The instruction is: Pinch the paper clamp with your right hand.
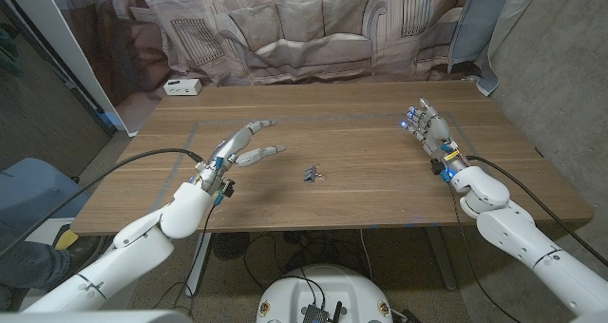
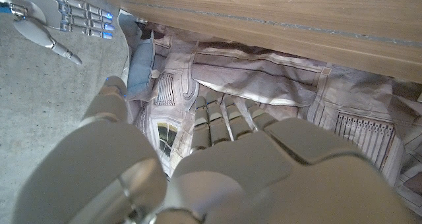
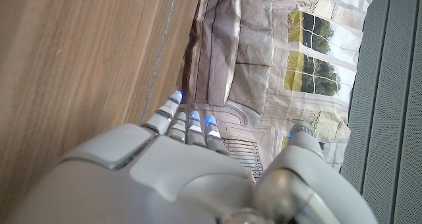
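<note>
The right hand's (image 1: 429,128) fingers (image 1: 414,115) are apart and hold nothing, raised over the counter's (image 1: 380,185) right side. The clamp (image 1: 312,174) lies near the counter's middle, well apart from that hand and between the two hands. The left hand (image 1: 239,149) is also spread and empty, its fingers pointing toward the back right.

To do this well, I would bring the right hand across and low, thumb and a finger either side of the small clamp, then close squarely so it does not skid on the wood.
</note>
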`<state>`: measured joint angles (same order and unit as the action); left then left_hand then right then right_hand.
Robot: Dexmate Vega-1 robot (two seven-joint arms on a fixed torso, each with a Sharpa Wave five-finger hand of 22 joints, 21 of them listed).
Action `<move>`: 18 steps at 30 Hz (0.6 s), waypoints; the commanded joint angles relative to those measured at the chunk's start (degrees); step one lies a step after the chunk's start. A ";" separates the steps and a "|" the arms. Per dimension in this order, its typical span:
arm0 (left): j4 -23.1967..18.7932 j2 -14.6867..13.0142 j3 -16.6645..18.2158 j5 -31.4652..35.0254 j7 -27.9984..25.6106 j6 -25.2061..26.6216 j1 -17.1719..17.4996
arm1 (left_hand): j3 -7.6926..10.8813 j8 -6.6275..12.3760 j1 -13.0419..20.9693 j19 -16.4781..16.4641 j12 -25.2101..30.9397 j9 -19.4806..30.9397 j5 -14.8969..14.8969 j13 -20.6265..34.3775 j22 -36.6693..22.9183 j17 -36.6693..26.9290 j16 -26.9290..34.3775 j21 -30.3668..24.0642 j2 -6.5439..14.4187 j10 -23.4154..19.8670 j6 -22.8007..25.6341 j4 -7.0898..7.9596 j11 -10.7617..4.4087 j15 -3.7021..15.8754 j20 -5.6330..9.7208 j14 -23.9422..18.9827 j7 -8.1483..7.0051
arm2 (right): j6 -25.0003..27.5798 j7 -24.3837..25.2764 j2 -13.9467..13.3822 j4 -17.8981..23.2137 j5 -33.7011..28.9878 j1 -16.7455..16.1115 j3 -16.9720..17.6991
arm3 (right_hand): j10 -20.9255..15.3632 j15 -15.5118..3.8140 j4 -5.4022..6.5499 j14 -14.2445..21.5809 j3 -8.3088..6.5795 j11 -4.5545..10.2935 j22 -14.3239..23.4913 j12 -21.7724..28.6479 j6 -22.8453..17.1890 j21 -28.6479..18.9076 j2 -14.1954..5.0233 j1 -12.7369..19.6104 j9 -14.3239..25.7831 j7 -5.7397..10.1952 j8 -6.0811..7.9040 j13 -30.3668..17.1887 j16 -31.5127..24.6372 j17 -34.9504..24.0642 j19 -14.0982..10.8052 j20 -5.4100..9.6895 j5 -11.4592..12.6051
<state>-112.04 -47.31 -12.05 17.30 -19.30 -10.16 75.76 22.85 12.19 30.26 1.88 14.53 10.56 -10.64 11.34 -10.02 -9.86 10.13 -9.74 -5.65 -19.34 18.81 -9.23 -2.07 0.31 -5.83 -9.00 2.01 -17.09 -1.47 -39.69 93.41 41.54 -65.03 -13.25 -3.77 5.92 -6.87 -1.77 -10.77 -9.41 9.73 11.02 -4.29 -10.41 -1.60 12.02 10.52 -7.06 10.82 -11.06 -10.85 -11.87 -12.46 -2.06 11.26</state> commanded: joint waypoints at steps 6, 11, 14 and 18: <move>-10.42 -6.22 -1.54 5.88 8.23 16.60 -1.98 | -0.05 -0.79 0.65 6.43 -0.83 0.16 0.08 0.37 -0.18 -0.19 -0.24 0.19 -0.08 0.14 -0.50 0.52 -1.31 -0.04 -2.65 3.33 -1.11 | -0.96 0.69 0.09 0.64 0.27 -1.59 0.99 | 0.05 0.10 -0.36 -0.25 0.20 0.21 0.12 0.22 -0.15 -0.11 0.04 0.80 0.18 -0.47 0.29 -0.07 -0.58 -0.10 0.49 0.08 -0.03; -12.28 -8.23 -3.03 6.17 11.55 19.57 -3.54 | 0.02 -0.91 0.83 9.52 -1.00 0.19 0.08 0.44 -0.24 -0.21 -0.32 0.18 0.16 0.15 -0.71 0.59 -1.36 -0.48 -1.96 5.45 -1.12 | -0.81 0.24 0.12 0.44 0.49 -1.20 0.94 | -0.02 0.16 -0.37 -0.21 0.22 0.24 0.12 0.26 -0.13 -0.13 0.05 0.83 0.18 -0.40 0.28 -0.07 -0.61 -0.10 0.54 0.12 -0.03; -13.22 -9.17 -3.68 6.66 12.49 20.96 -4.13 | 0.10 -1.16 1.04 10.04 -1.21 0.19 0.06 0.47 -0.25 -0.21 -0.28 -0.01 0.25 0.58 -1.42 0.52 -1.49 -0.42 -2.13 6.07 -1.28 | -0.75 0.01 0.13 0.31 0.44 -0.90 0.82 | 0.00 0.13 -0.38 -0.18 0.23 0.20 0.12 0.26 -0.14 -0.13 0.04 0.86 0.18 -0.42 0.28 -0.07 -0.63 -0.10 0.62 0.01 -0.03; -13.99 -10.17 -4.66 7.39 13.50 22.44 -5.05 | 0.16 -1.28 1.23 10.38 -1.43 0.20 0.06 0.50 -0.25 -0.21 -0.15 -0.18 0.27 1.07 -1.86 0.46 -1.70 -0.38 -2.67 6.29 -1.31 | -0.25 -0.01 0.18 0.44 0.88 -0.79 0.82 | -0.01 0.12 -0.39 -0.18 0.24 0.22 0.12 0.27 -0.11 -0.14 0.04 0.87 0.17 -0.34 0.27 -0.07 -0.63 -0.10 0.66 -0.04 -0.03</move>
<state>-122.25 -54.09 -14.42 21.98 -12.26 3.44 73.04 22.62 11.01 30.86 9.72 13.29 10.55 -10.64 11.61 -10.01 -9.86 10.14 -9.53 -5.49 -18.62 17.47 -9.00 -3.40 -0.17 -7.98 -3.04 0.71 -17.81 -1.05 -39.66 93.89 41.90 -66.17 -12.50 -3.77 5.92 -7.11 -1.77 -10.53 -9.41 9.73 11.02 -4.29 -10.41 -1.37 12.25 10.52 -7.06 10.82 -10.92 -11.30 -11.87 -12.07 -2.05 11.26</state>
